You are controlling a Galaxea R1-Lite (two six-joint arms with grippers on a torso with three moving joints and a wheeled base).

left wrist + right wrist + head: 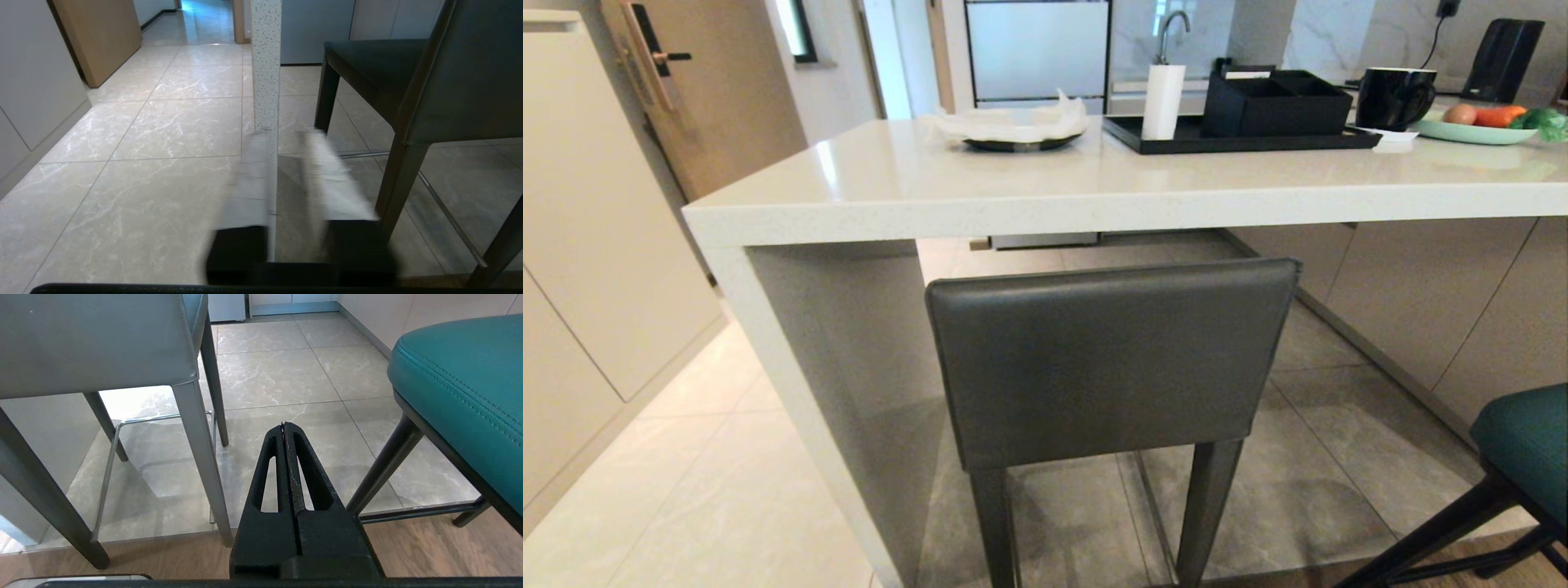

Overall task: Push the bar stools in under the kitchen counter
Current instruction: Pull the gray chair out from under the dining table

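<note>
Two stools stand at the glossy, speckled white stone bench (pixel 1094 192): a grey leather stool (pixel 1107 359) with a rectangular back partly under it, a teal padded stool (pixel 1531 449) beside. Left tool (pixel 292 139) blurred, fingers apart, empty; right tool (pixel 284 424) clenched, empty.

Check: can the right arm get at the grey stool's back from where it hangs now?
Probably yes. The right tool hangs shut and low between the grey stool and the teal stool, touching neither; nothing blocks the way up to the backrest.
</note>
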